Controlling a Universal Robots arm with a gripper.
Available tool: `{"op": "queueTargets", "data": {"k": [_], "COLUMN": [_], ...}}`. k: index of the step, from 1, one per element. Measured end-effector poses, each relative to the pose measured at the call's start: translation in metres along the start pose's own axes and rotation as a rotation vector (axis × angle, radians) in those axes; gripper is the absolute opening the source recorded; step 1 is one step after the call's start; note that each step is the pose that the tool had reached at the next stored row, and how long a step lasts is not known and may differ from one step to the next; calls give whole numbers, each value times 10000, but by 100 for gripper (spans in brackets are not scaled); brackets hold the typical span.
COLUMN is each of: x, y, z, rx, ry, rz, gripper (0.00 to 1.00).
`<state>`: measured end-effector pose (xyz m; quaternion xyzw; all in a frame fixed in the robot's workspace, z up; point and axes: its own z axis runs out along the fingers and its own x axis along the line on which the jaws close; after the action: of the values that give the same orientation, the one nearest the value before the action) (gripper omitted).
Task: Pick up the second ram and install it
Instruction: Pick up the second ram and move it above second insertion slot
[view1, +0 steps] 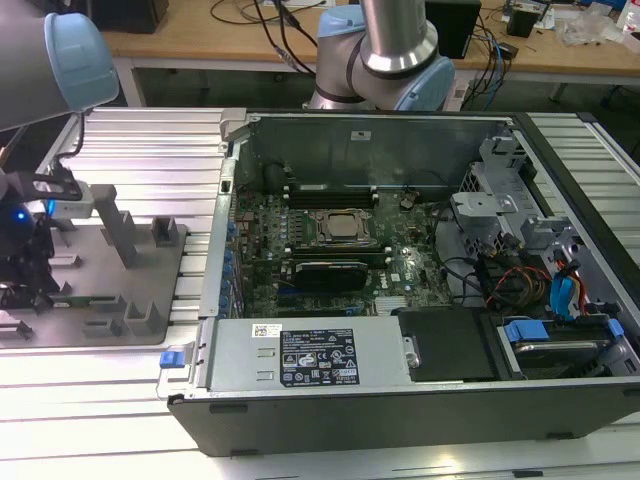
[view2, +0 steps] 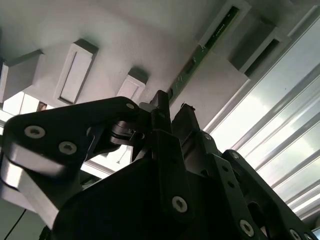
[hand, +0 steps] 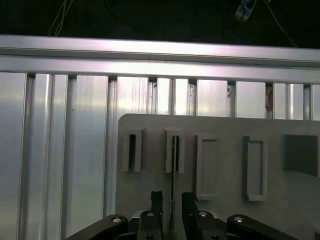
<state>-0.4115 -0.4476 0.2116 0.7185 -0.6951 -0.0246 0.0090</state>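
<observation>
Nearest in the first wrist view, the gripper (hand: 172, 197) hung low over the grey holder plate (hand: 280, 215). Its two black fingers (hand: 156, 197) were spread, one on each side of the second ram (hand: 172, 165). A sliver of gap showed on both sides, so nothing was pinched. The ram, a thin green stick seen edge-on, ran across the plate from between the fingertips. Its far end sat in a slotted grey block (hand: 180, 150) near the plate's far edge, and its near end was hidden behind the gripper.

In the same row on the plate, another slotted block (hand: 125, 150) stood on one side of it and two hollow rectangular blocks (hand: 206, 165) on the other. Beyond the plate's far edge ran the ribbed aluminium table (hand: 65, 150).

In the exterior view, an open computer case (view1: 400, 405) lay close by the plate on the exterior view's right. Its motherboard (view1: 330, 240) faced up. The arm's base (view1: 385, 60) stood farther off than both plate and case.
</observation>
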Motion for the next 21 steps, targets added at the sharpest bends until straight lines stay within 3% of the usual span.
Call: {"op": "queueTargets", "data": {"k": [6, 7, 8, 21], "x": [1, 1, 1, -15], "y": [-1, -1, -1, -18], "z": [35, 35, 35, 28], "rx": [-1, -2, -1, 2], "ry": [1, 1, 1, -7], "rz": [0, 0, 0, 0], "gripper": [28, 26, 18, 18]}}
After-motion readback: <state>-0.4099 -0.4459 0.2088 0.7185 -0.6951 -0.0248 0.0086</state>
